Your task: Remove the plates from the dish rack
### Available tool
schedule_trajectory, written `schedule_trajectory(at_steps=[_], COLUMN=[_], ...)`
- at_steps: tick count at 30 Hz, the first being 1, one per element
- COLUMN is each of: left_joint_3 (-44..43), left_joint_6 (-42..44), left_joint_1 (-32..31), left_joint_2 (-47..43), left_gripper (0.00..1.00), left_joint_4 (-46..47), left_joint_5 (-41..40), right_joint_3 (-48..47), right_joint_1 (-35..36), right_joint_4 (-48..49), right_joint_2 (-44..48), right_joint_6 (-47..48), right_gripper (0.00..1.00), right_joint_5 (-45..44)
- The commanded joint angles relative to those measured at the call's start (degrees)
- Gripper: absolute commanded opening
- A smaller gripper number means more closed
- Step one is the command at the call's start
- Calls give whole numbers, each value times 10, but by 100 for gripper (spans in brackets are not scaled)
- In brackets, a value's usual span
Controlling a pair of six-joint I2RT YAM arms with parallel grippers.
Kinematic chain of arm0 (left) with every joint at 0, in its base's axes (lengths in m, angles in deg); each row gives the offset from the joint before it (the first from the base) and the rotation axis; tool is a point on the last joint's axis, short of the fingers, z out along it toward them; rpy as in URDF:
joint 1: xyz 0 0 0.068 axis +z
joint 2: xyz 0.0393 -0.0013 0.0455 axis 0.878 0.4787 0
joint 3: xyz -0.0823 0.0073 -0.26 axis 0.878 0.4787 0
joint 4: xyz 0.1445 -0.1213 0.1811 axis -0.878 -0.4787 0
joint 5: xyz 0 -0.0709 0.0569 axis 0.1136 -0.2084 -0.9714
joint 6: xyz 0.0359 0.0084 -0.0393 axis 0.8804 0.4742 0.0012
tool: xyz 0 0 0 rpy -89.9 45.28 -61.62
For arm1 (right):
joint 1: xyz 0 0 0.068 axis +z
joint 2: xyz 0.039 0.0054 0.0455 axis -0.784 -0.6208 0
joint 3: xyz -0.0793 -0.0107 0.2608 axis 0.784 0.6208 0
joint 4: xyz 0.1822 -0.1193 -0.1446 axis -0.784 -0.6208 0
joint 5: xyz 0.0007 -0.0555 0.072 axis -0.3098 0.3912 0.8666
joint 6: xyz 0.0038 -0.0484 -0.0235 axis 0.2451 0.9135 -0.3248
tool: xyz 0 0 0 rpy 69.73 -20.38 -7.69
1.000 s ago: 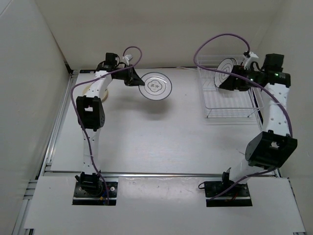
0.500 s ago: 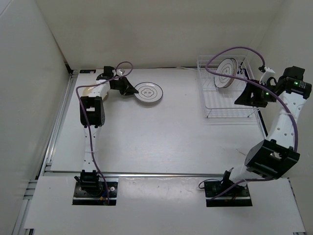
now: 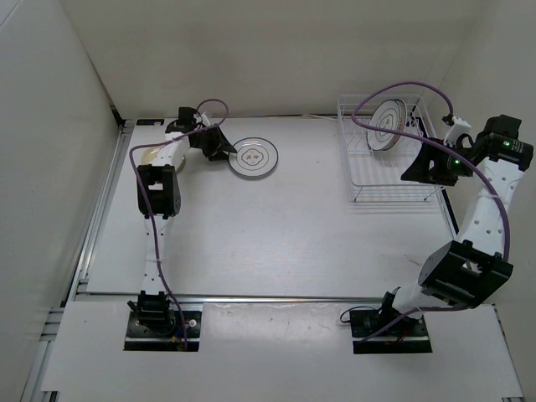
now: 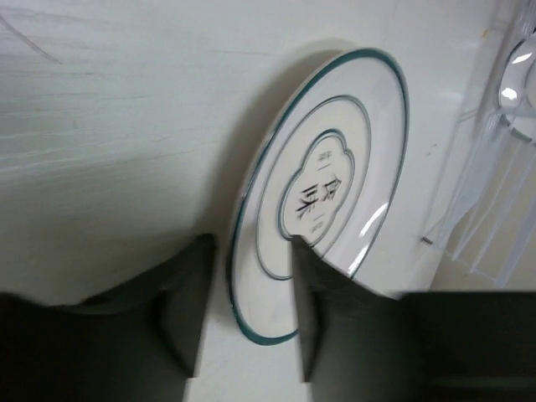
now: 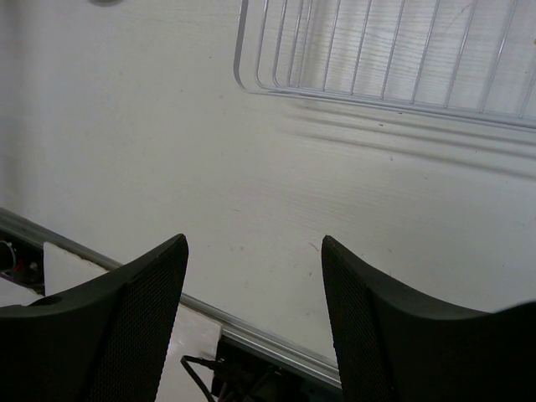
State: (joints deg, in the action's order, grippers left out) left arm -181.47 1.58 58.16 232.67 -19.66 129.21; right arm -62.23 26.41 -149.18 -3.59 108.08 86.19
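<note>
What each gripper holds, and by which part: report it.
Right gripper holds nothing. Left gripper straddles the plate rim; a gap shows beside one finger, so it no longer grips the plate.

The white left arm (image 3: pixel 155 209) stretches far forward, elbow folded and wrist turned toward the middle, and its black two-finger left hand (image 4: pixel 247 335) sits low with the fingers a little apart. The white right arm (image 3: pixel 481 201) stands tall on its own side. Its black right hand (image 5: pixel 253 251) angles down and inward, fingers spread wide.

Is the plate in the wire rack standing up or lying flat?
Standing on edge: the plate sits upright at the dish rack's far end, face showing.
</note>
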Motion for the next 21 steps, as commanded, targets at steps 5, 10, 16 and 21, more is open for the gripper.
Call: schedule_trajectory(at_steps=[5,10,16,21], left_joint_3=[2,15,-1,21], left_joint_6=[77,102,156,248], left_joint_1=[-11,-34,-48,-85], left_joint_2=[-51,-105,-184,-277], left_gripper=[71,71,71,84], left_joint_4=[-67,-95,-100,-111], left_joint_5=[-208,-343,-368,-284], right_joint_3=[-14,-34,-100,-189], right_joint_1=[0,0,25,53], right_joint_4=[40,101,196,223], right_joint_2=[0,-11,-60,-161], right_joint_6=[-30,-71,-108,-118], right_gripper=[70,72,75,75], right_joint_5=[17,-41,-187,-239])
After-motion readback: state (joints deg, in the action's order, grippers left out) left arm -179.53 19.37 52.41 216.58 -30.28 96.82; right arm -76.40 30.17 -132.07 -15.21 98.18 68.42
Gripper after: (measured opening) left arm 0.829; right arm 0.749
